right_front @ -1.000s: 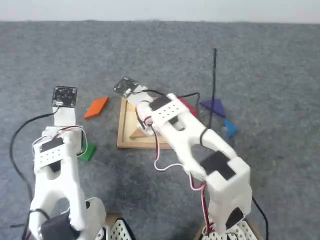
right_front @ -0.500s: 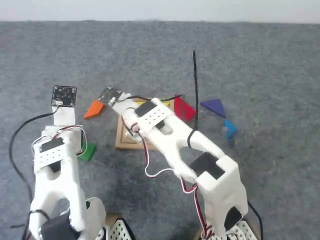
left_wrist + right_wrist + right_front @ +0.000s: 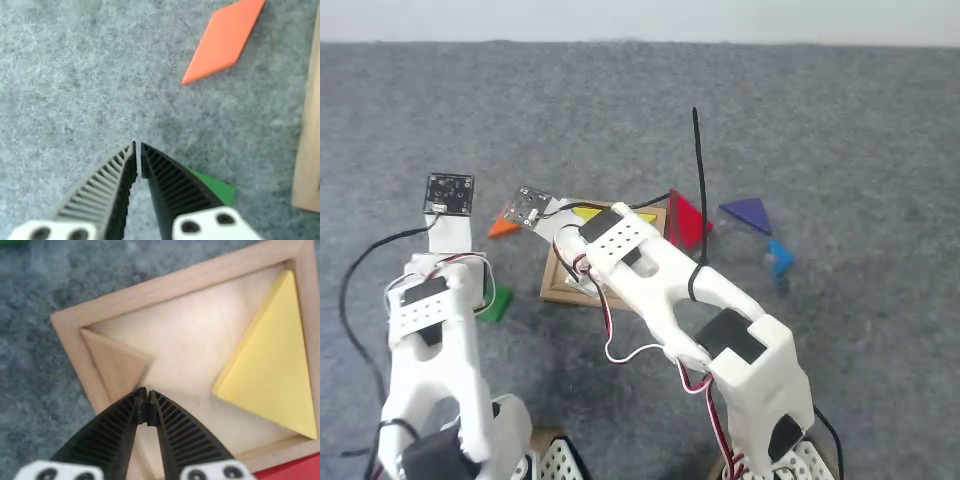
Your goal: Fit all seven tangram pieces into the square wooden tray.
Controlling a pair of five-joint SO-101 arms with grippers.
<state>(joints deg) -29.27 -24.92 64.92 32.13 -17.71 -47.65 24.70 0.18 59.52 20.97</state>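
The square wooden tray (image 3: pixel 552 286) lies in the middle of the grey felt-covered table (image 3: pixel 840 140), and the right arm stretches over it. The right gripper (image 3: pixel 146 396) hangs above the tray's floor with its ribbed black fingers (image 3: pixel 172 432) pressed together, holding nothing. Its tips sit just beside a pale wooden triangle (image 3: pixel 116 365) that is tucked into one corner of the tray. A large yellow triangle (image 3: pixel 270 365) lies flat inside as well, along the far side.

The left gripper (image 3: pixel 138 147) is over bare table to the left of the tray. Its fingers are drawn in to a thin slit and grasp nothing. A green piece (image 3: pixel 216 190) lies on the table just beside it. An orange parallelogram (image 3: pixel 225 40) lies farther off, near the tray's far left corner.

A red triangle (image 3: pixel 685 220) touches the tray's far right corner. A purple triangle (image 3: pixel 748 213) lies to the right of that. A small blue piece (image 3: pixel 779 257) is nearer and farther right, well apart from the tray.
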